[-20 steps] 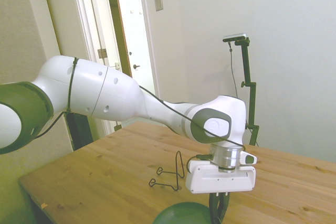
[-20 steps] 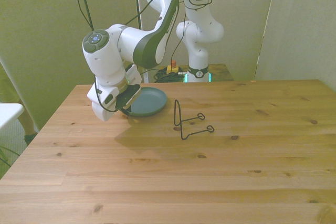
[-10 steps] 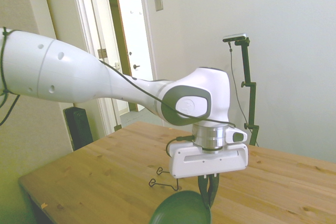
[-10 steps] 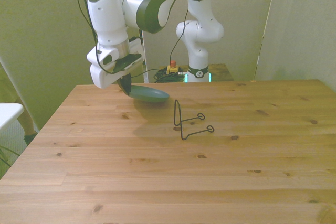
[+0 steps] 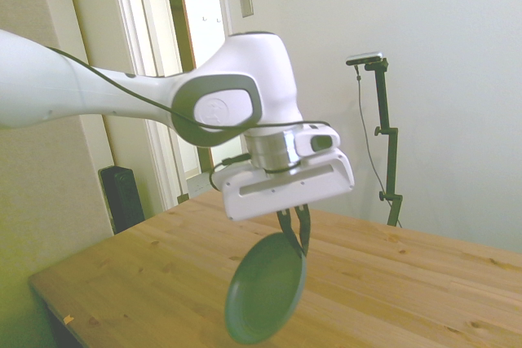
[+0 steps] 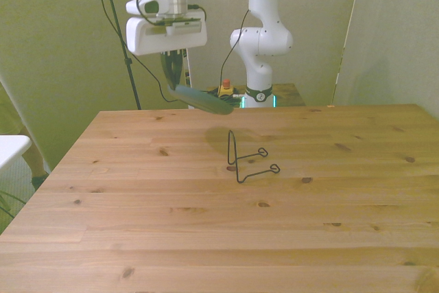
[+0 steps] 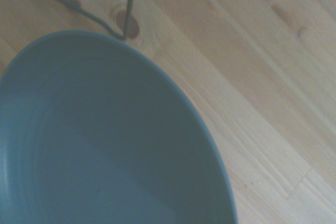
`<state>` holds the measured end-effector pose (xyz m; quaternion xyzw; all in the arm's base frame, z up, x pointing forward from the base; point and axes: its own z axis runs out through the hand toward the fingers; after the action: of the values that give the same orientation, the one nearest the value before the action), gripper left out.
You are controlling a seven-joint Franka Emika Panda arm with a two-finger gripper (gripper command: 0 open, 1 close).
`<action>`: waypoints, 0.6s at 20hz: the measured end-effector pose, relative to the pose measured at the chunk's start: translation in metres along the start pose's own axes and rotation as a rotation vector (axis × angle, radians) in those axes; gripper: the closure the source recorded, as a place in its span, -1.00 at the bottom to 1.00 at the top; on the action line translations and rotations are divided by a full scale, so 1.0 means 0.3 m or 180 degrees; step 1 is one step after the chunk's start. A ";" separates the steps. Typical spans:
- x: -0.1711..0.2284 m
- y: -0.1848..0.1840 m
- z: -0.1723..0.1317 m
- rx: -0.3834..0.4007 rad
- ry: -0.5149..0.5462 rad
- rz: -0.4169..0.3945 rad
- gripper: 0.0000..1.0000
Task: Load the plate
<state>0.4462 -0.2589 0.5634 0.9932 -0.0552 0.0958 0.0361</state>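
The dark grey-green plate (image 5: 265, 289) hangs tilted in the air, well above the wooden table (image 5: 408, 283), held by its rim in my gripper (image 5: 294, 230), which is shut on it. In the front view the plate (image 6: 204, 99) slants down toward the front view's right, under the gripper (image 6: 173, 81). It fills most of the wrist view as a smooth blue-green bowl shape (image 7: 94, 145). The small black wire stand (image 6: 245, 158) rests on the table, below the plate and toward the front view's right; part of it (image 7: 84, 9) shows past the plate's rim in the wrist view.
The table's back edge (image 6: 62, 162) in the front view lies below the arm. A doorway (image 5: 192, 79) and a dark box (image 5: 122, 197) on the floor stand beyond the table in the side view.
The gripper has risen from table height with the plate in it. The plate left the table, now hangs steeply tilted, and has shifted toward the wire stand.
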 end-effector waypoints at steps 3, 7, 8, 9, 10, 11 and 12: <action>0.003 -0.101 -0.109 -0.0107 0.0277 0.0298 1.00; 0.039 -0.240 -0.221 -0.0260 0.0537 0.0635 1.00; 0.055 -0.271 -0.235 -0.0327 0.0603 0.0696 1.00; 0.073 -0.298 -0.242 -0.0407 0.0681 0.0737 1.00; 0.090 -0.324 -0.240 -0.0483 0.0739 0.0761 1.00; 0.107 -0.344 -0.230 -0.0558 0.0779 0.0788 1.00; 0.123 -0.360 -0.216 -0.0631 0.0808 0.0815 1.00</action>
<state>0.4827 -0.1503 0.6272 0.9496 -0.1852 0.2181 0.1278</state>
